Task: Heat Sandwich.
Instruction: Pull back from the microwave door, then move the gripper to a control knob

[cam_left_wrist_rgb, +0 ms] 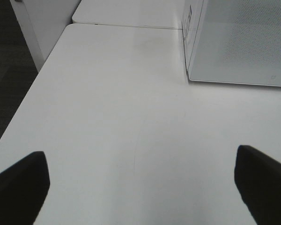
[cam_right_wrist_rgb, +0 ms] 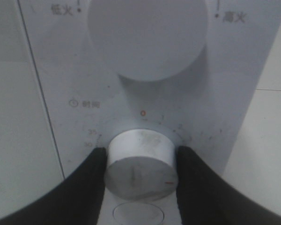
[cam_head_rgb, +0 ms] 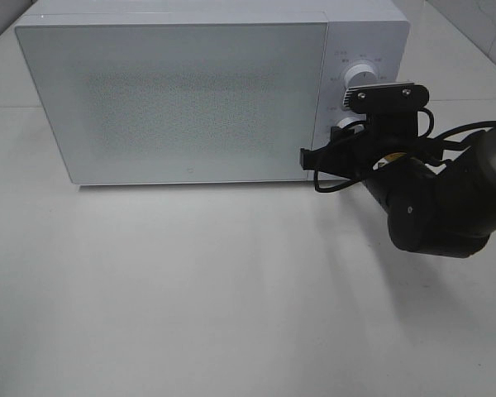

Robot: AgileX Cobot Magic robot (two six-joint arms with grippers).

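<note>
Now right gripper [cam_right_wrist_rgb: 141,153] clenched on lower knob [cam_right_wrist_rgb: 139,174] of microwave [cam_head_rgb: 182,99], fingers touching both its sides. Left gripper [cam_left_wrist_rgb: 140,157] released, spread wide over white surface [cam_left_wrist_rgb: 107,93]. Door shut; sandwich not visible, cannot tell where.

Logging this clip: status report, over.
Right gripper clamps lower knob; left gripper open above table. Sandwich out of sight, microwave door closed. Nothing blocking.

lab-like room: white table [cam_head_rgb: 231,314], white microwave [cam_head_rgb: 182,99].
</note>
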